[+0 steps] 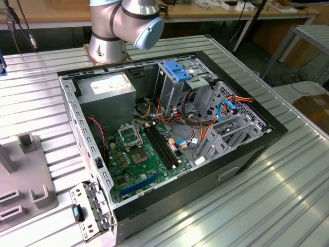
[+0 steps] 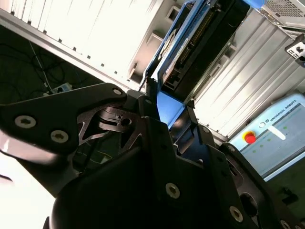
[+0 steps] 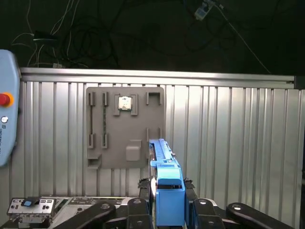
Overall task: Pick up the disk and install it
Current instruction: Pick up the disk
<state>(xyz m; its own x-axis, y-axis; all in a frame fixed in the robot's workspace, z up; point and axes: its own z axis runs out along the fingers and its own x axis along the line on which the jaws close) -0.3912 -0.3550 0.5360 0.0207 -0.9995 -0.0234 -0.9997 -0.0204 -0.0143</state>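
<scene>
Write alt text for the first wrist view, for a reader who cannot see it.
The gripper is shut on the disk, seen edge-on in its blue rails. Beyond it lies a ribbed metal table carrying a grey fixture plate with slots and a small square part.

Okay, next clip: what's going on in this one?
A single robot arm has the disk in hand. In the first wrist view its claw is shut on the blue-railed disk, holding it edge-on over the ribbed metal table near a grey fixture plate. The open computer case lies on that table in the exterior view, and the disk is not yet installed.
</scene>
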